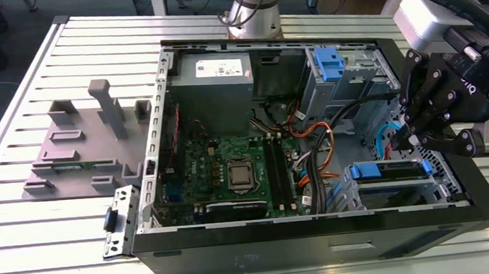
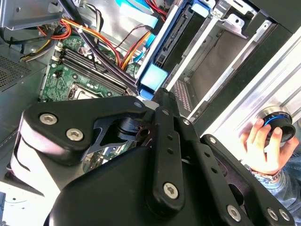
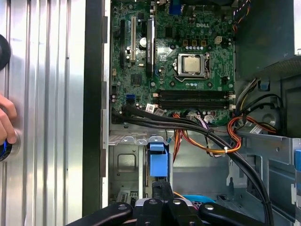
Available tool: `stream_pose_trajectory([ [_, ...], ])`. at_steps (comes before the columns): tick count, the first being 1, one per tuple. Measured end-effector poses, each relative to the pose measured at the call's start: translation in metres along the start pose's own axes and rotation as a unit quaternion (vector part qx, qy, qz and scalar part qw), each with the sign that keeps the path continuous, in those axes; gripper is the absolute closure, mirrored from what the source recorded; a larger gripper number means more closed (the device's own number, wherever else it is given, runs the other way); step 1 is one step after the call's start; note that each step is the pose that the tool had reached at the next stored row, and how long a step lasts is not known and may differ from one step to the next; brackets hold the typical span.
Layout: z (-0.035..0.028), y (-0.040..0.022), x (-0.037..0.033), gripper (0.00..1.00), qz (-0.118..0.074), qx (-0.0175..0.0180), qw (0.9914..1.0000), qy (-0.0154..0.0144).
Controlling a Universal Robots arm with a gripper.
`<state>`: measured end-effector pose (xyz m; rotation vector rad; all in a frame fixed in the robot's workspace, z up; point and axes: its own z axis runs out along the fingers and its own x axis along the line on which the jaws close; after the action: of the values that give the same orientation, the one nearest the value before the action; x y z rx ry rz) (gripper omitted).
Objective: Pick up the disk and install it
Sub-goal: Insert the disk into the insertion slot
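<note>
Ext view: open PC case (image 1: pixel 320 235) lies on slatted metal worktop (image 1: pixel 27 236), side panel off, motherboard (image 1: pixel 229 170) up. Gripper (image 1: pixel 404 144) hangs over case's corner at the exterior view's right, front edge side, tips just above and beside the disk (image 1: pixel 391 170). The disk stands on edge in the drive cage near that corner, blue bracket showing at both ends, a blue-framed bay (image 1: pixel 328 63) at the far edge of the case. Grey fixture block (image 1: pixel 82 148) on worktop toward the exterior view's left, apart from case. Fingers look drawn close together with no part seen between them; can't tell for sure from here. 2nd wrist view: gripper (image 2: pixel 162 96) body fills foreground, fingers (image 2: pixel 164 101) run up to a narrow tip, pressed together, tip right at blue bracket end of the disk (image 2: pixel 154 77); touching or just short, can't tell. A person's hand (image 2: pixel 263 148) rests on a round knob (image 2: pixel 278 121) outside the case wall. 1st wrist view: gripper (image 3: pixel 161 186) tips closed to a thin point, pinching nothing, sitting just beside blue tab of the disk (image 3: pixel 158 162), which stands edge-on in cage below motherboard (image 3: pixel 174 61); black cable bundle (image 3: pixel 188 125) crosses near it. Fingertips of a hand (image 3: pixel 5 123) at worktop edge.
</note>
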<state>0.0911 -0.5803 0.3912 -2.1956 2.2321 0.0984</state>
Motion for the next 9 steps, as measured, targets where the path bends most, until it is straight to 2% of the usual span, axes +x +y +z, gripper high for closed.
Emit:
stream_pose_trajectory([
  [9, 0.0016, -0.0023, 0.0000, 0.89, 0.000, 0.0000, 1.00000, 0.0000],
])
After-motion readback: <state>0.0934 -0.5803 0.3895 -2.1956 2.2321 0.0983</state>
